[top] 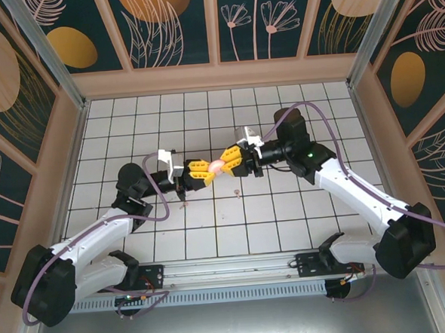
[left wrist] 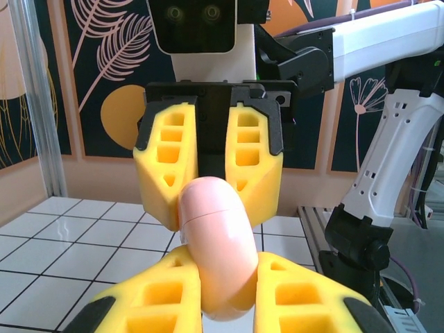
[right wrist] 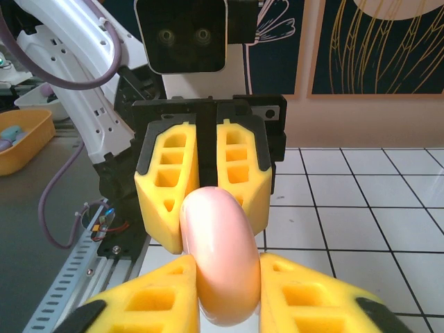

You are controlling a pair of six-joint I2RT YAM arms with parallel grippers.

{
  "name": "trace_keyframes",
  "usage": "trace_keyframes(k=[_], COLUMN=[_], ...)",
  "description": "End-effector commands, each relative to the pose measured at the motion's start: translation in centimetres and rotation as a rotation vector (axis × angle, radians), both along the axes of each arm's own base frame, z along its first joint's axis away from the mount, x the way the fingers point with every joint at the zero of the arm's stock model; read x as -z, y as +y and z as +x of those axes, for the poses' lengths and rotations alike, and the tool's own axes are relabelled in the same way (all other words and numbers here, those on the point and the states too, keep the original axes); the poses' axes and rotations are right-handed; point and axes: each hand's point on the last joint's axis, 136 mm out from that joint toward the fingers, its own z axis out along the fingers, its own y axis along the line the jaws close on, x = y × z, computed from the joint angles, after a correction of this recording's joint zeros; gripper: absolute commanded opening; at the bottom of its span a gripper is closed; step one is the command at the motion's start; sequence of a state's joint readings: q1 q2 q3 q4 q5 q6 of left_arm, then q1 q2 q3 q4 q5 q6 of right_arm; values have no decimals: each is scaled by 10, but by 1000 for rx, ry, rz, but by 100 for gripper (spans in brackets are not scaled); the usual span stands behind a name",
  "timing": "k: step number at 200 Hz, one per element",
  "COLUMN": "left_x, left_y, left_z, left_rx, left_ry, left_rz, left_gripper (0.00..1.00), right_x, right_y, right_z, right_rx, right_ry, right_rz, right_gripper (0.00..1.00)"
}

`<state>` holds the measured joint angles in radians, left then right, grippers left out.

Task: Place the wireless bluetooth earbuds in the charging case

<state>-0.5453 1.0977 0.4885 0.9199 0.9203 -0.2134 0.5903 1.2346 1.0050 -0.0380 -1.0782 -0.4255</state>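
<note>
The charging case (top: 219, 165), a salmon-pink rounded oblong with its lid down, hangs above the middle of the tiled floor between both grippers. My left gripper (top: 201, 170) is shut on its left end, and in the left wrist view its yellow fingers (left wrist: 159, 291) press both sides of the case (left wrist: 218, 243). My right gripper (top: 235, 161) is shut on the other end, its fingers (right wrist: 305, 295) squeezing the case (right wrist: 220, 257). The two grippers face each other tip to tip. Two tiny pale specks on the tiles, one (top: 183, 205) and another (top: 238, 191), look like the earbuds.
Low peach walls (top: 78, 145) ring the white tiled floor (top: 286, 223). A metal rail (top: 229, 272) runs along the near edge by the arm bases. An orange tray (right wrist: 21, 139) with small items stands off the table, behind the left arm.
</note>
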Motion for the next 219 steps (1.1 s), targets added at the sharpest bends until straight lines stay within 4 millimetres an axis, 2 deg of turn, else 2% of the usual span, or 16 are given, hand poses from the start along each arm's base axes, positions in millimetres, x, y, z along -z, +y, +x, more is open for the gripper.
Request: trace_keyframes(k=[1, 11, 23, 49, 54, 84, 124, 219], left_x=[-20, -18, -16, -6, -2, 18, 39, 40], left_y=[2, 1, 1, 0, 0, 0, -3, -11], left_z=[2, 3, 6, 17, 19, 31, 36, 27], left_rx=[-14, -20, -37, -91, -102, -150, -140, -37], left_ry=[-53, -48, -44, -43, -42, -50, -38, -22], left_rz=[-31, -22, -11, 58, 81, 199, 296, 282], left_gripper=[13, 16, 25, 53, 56, 57, 59, 56], right_x=[-11, -10, -8, -1, 0, 12, 16, 29], right_y=[1, 0, -1, -6, -8, -17, -20, 1], right_z=[-8, -8, -7, 2, 5, 22, 19, 16], right_rx=[-53, -44, -24, 65, 91, 227, 224, 219], right_ry=[-26, -26, -30, -47, -55, -96, -175, -238], right_rz=[12, 4, -8, -55, -70, -160, -212, -377], right_gripper=[18, 17, 16, 16, 16, 16, 16, 16])
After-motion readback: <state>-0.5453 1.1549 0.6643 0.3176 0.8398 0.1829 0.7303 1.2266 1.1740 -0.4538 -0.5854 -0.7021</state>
